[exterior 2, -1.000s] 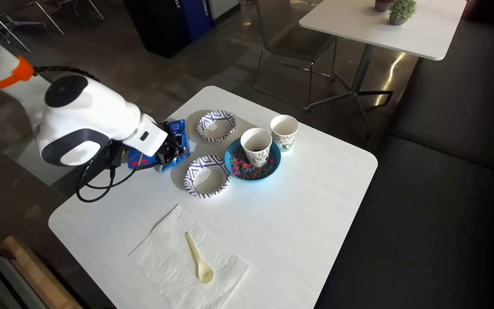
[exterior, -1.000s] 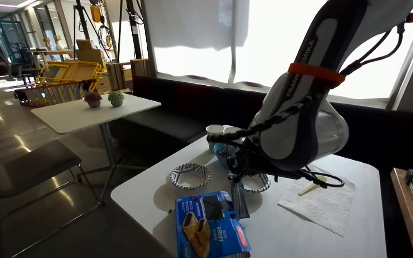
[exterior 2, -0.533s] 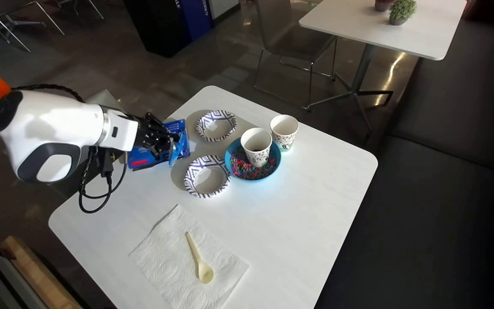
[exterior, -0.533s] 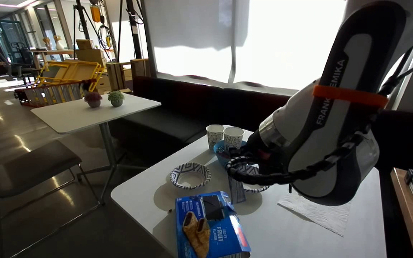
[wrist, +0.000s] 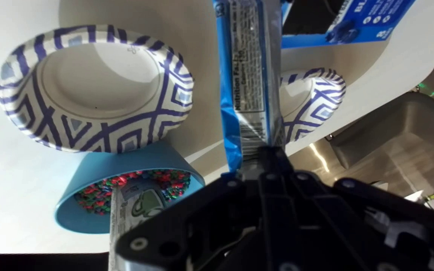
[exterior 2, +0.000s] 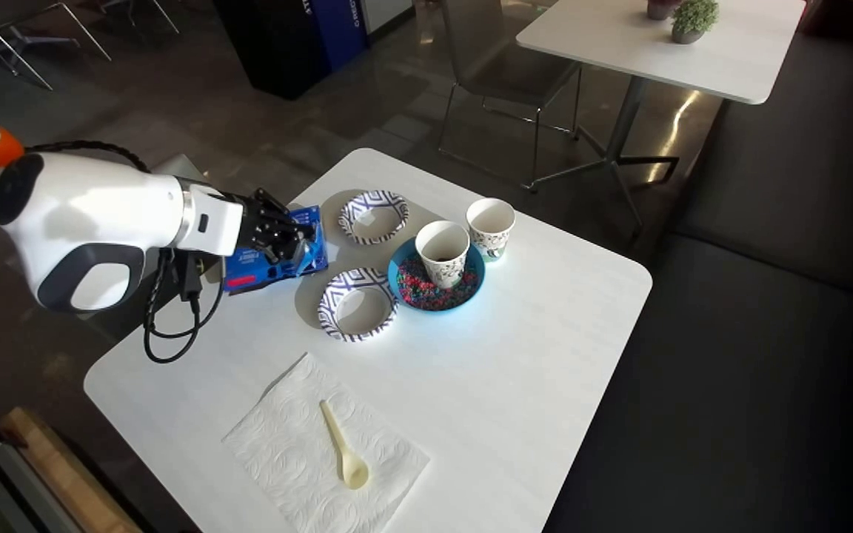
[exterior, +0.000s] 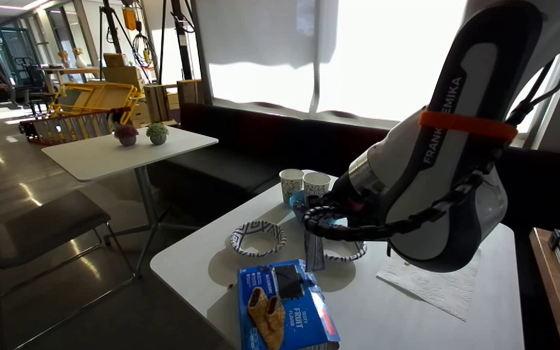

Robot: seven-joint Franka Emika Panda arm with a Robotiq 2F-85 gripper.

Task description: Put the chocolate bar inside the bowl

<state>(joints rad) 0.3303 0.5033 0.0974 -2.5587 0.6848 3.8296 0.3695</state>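
A chocolate bar in a blue and silver wrapper (wrist: 249, 75) reaches up the wrist view from my gripper (wrist: 260, 162). The gripper is shut on one end of it. In an exterior view the bar (exterior: 314, 253) hangs down beside a patterned bowl (exterior: 345, 253), with the gripper partly hidden by a cable. In an exterior view the gripper (exterior 2: 297, 240) and bar (exterior 2: 311, 259) are in front of the blue box, left of the bowls. Two white bowls with purple patterns, a nearer one (wrist: 100, 130) and a farther one (wrist: 315, 101), show in the wrist view; both look empty.
A blue snack box (exterior: 285, 306) lies close to the bar. A blue bowl (wrist: 126, 162) of coloured bits holds a paper cup (exterior 2: 441, 255); another cup (exterior 2: 491, 222) stands beside it. A spoon (exterior 2: 338, 444) lies on a paper towel (exterior 2: 271, 437).
The wrist has swung from pointing downward to a flatter pose, with the forearm pulled back. The bar has stayed in the gripper, risen slightly and shifted a little, near the box and bowls.
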